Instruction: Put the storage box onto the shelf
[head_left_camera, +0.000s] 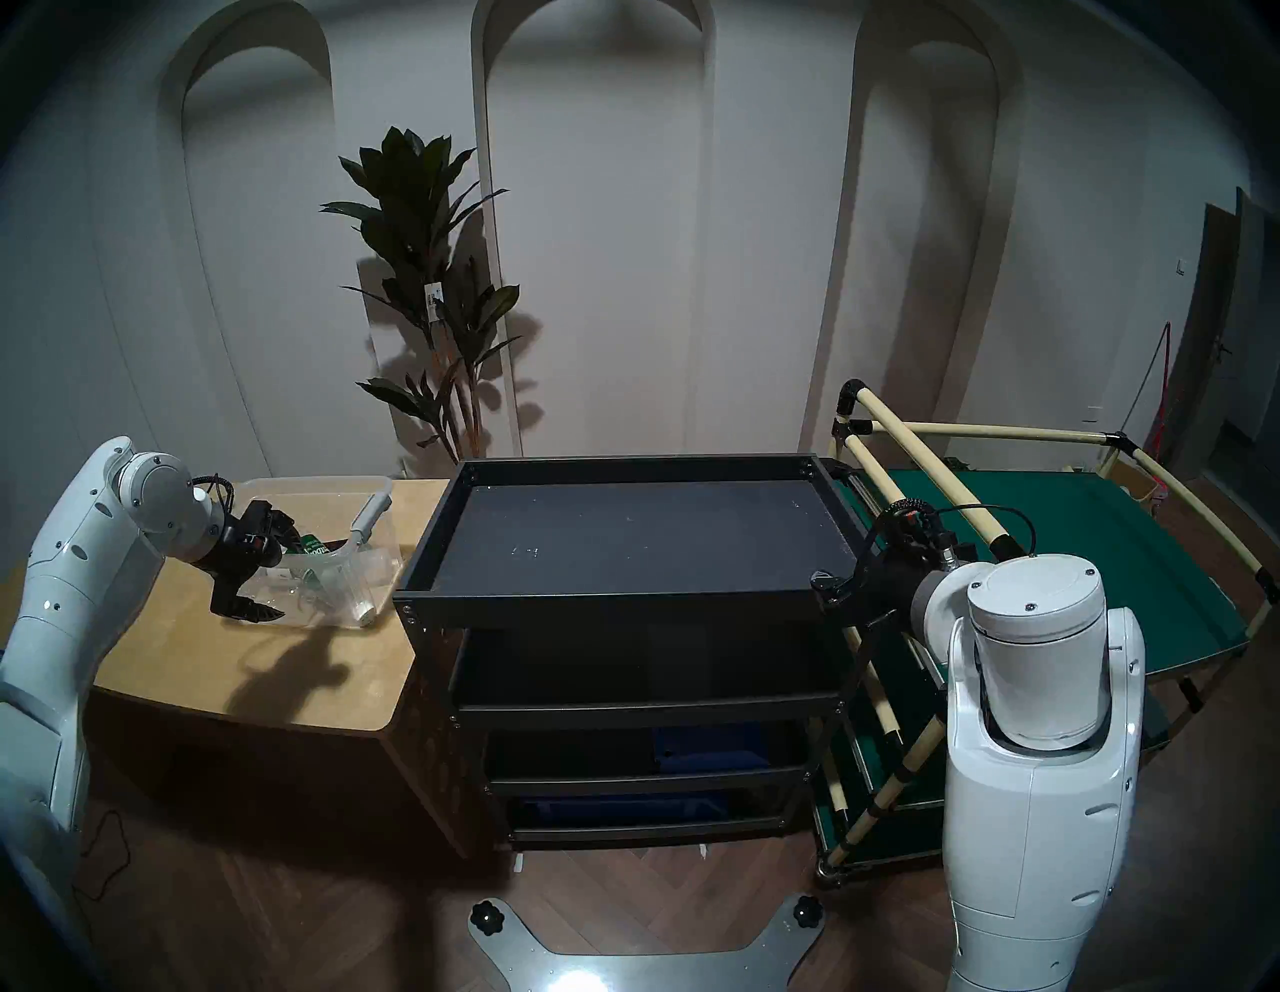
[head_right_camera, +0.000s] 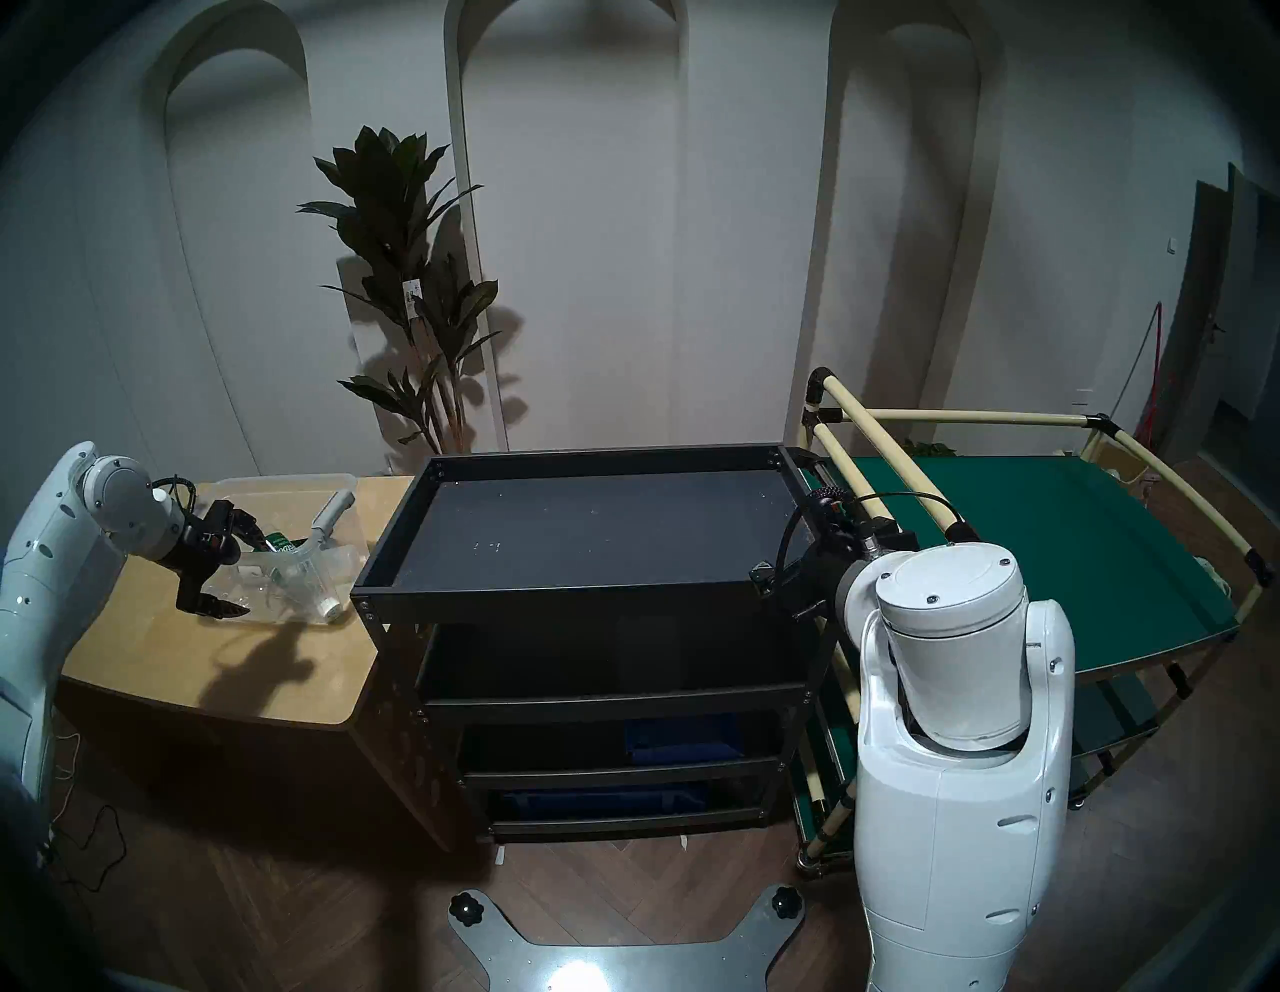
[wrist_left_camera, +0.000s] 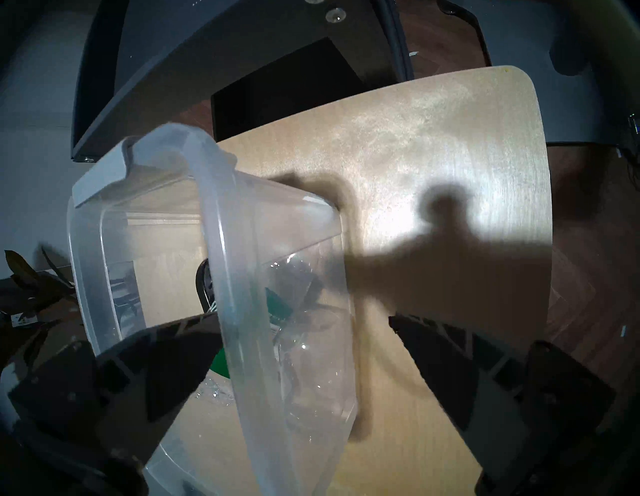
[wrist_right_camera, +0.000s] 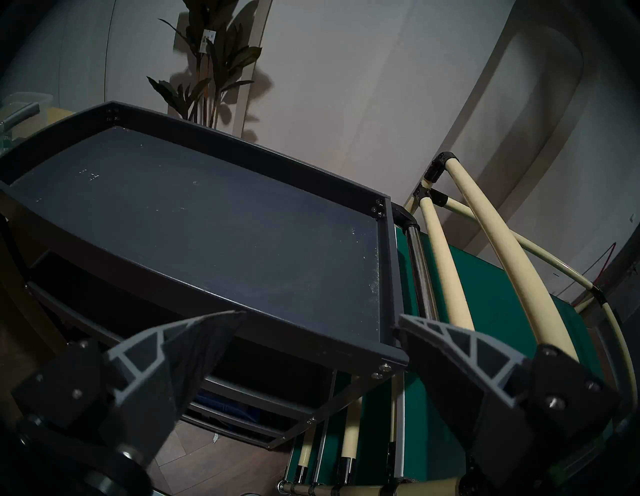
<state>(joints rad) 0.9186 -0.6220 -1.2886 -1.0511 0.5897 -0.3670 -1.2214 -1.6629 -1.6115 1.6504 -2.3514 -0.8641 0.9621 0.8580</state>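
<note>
- Clear plastic storage box (head_left_camera: 346, 554), lidless, grey clip handle (head_left_camera: 370, 514) on its short end, sits on the light wooden table (head_left_camera: 228, 665); bottles with green labels show through.
- left gripper (wrist_left_camera: 304, 332): jaws spread, straddling the box's long rim, one finger inside, one outside.
- Black metal shelf (head_left_camera: 623, 603), rimmed flat tray top, just beside the table.
- right gripper (wrist_right_camera: 322, 322): ribbed fingers wide apart, empty, at the shelf's corner.

Clear storage box (head_left_camera: 360, 547) (grey handles), black shelf (head_left_camera: 623, 540), tan wooden table (head_left_camera: 208, 665), green-decked cart (head_left_camera: 1108, 554).
</note>
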